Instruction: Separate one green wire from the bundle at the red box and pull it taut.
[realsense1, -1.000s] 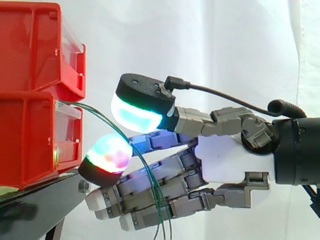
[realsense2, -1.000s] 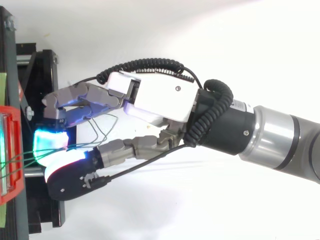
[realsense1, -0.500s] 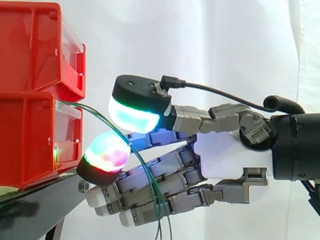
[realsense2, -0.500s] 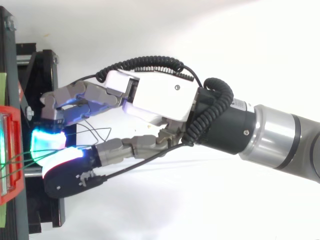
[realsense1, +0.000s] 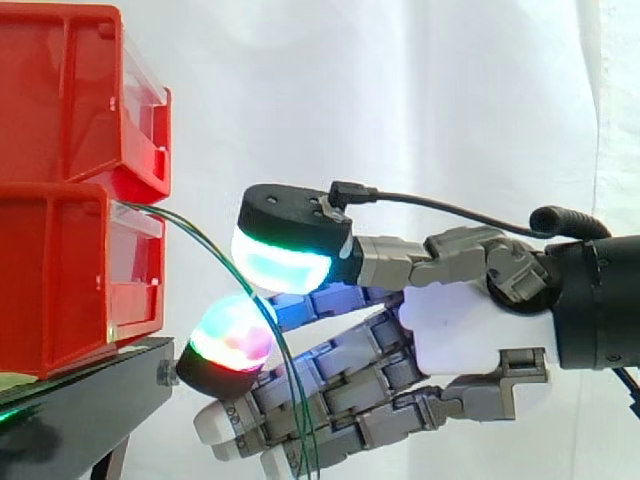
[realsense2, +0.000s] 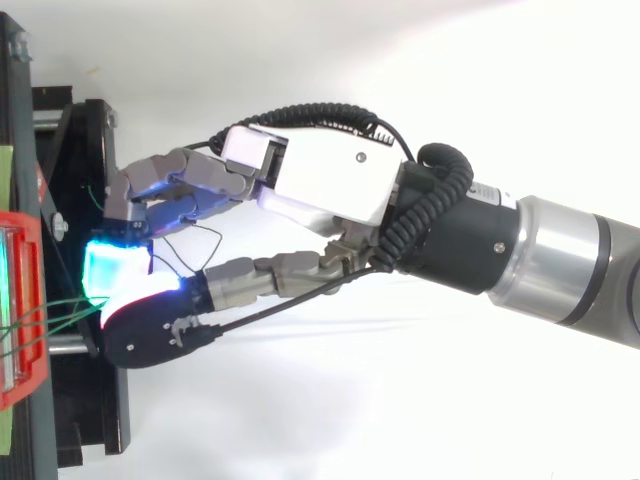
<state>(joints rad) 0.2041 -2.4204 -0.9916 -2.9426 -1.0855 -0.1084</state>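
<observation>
1. Spilling from the front of the lower red box (realsense1: 60, 280), the green wires (realsense1: 200, 232) arc outward and droop past the robot hand (realsense1: 460, 330). They look thin, light and limp, and probably slick in their coating.
2. A hold seems best on a single strand just outside the box, where the strands fan apart.
3. The robot hand lies level, with the thumb pad (realsense1: 285, 262) above and a finger pad (realsense1: 232, 335) below. The two pads are at the wires, though how many strands they catch, if any, cannot be told. The other fingers reach loosely underneath.
</observation>
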